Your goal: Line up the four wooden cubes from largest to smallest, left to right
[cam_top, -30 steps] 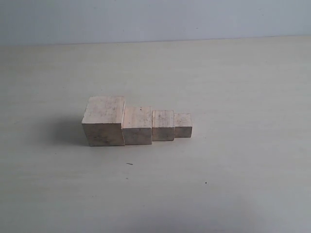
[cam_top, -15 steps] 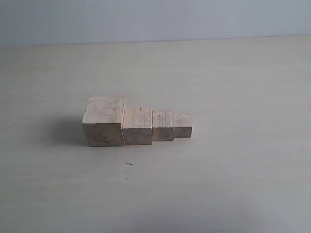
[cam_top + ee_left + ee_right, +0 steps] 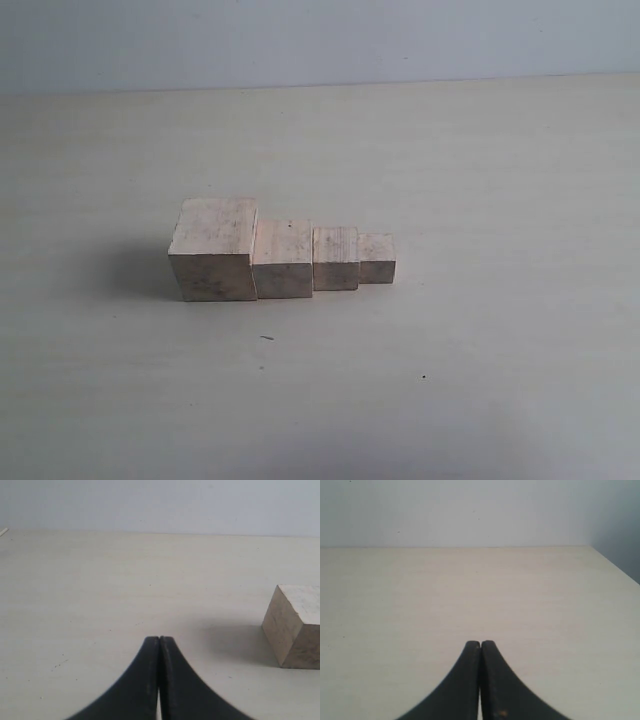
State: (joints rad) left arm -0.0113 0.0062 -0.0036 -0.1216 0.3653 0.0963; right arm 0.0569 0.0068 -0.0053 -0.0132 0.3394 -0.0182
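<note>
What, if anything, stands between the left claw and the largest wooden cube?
Nothing visible does. In the left wrist view, only open table lies between the shut left claw and the largest cube.

Your exterior camera looks down at the largest pale wooden cube [image 3: 213, 250]; the left wrist camera (low, nearer) shares it; the right skims cream tabletop [image 3: 470, 595].

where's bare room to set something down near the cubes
Bare table on every side: in front of the row, behind it up to the wall, left of the largest cube, right of the smallest cube. Crowded only inside the row, no gaps visible.
</note>
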